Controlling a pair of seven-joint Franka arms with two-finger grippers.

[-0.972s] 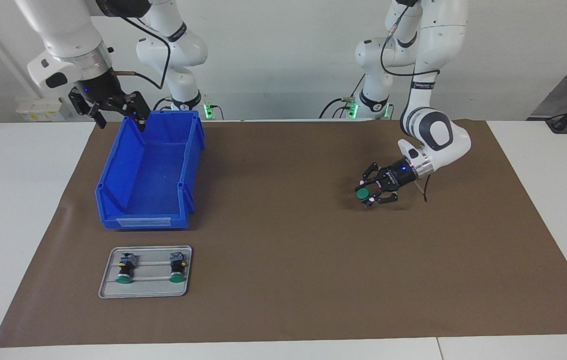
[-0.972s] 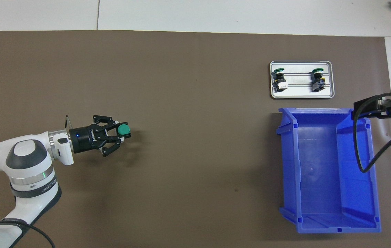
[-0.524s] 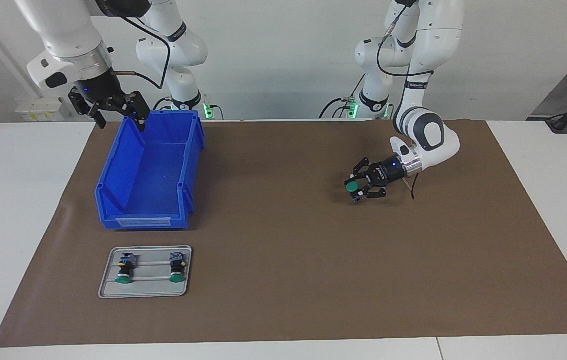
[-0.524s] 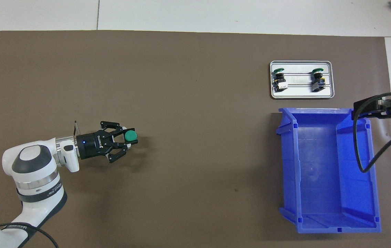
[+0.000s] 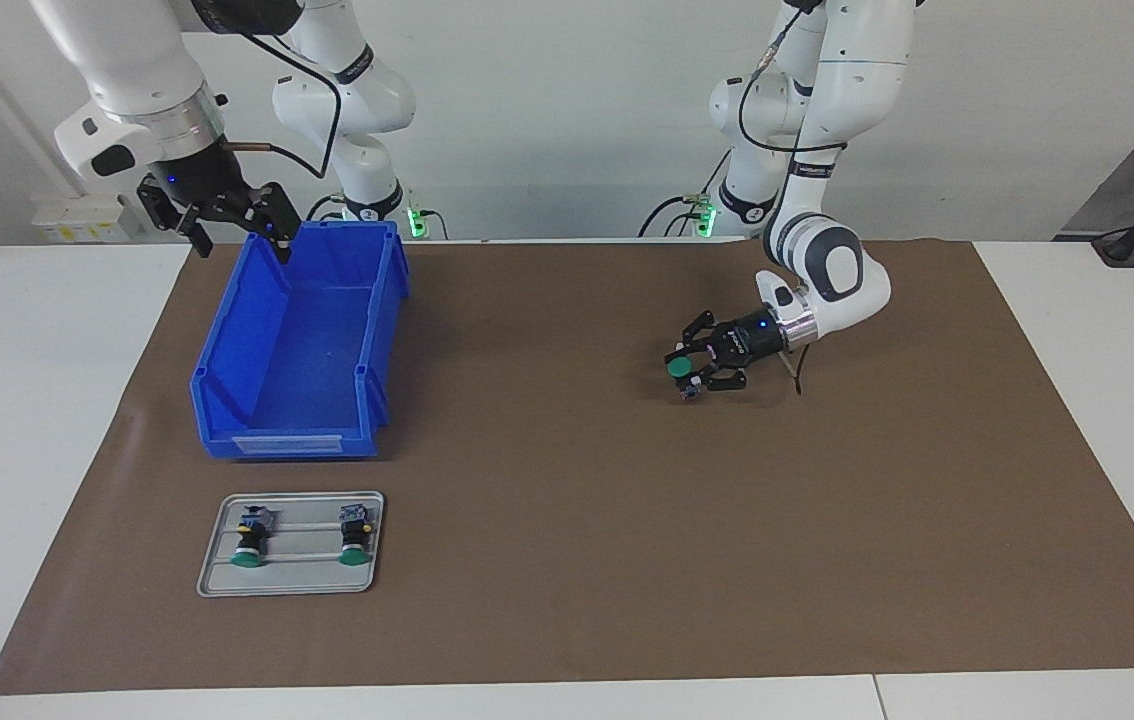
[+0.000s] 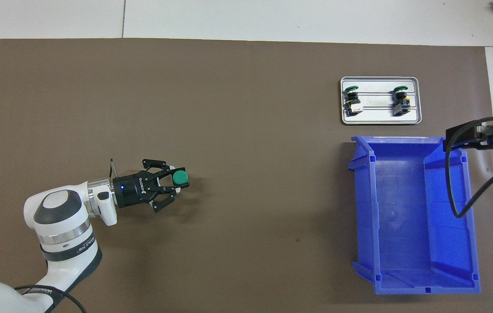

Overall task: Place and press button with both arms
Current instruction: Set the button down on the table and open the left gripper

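We list a green-capped button [image 5: 679,368] clamped between the fingers of the left hand [image 5: 689,372], its cap facing away from the wrist and toward the right arm's end of the surface [image 5: 567,520], its body pointing down toward the brown mat [image 5: 567,450]; the left hand lies nearly level, low over the mat in the left arm's half of the surface, and we cannot tell whether the button's underside touches the mat; the right hand [image 5: 232,232] hangs over the corner of the blue bin [image 5: 302,350] farthest from the robots, at the right arm's end, its fingers spread wide and grasping nothing; we count the right arm as waiting; a grey metal tray [image 5: 292,580] sits just beside the bin, farther from the robots, and carries two more green-capped buttons [image 5: 249,540] lying on their sides, apart from each other, caps turned away from the robots; the held button is well apart from both bin and tray.
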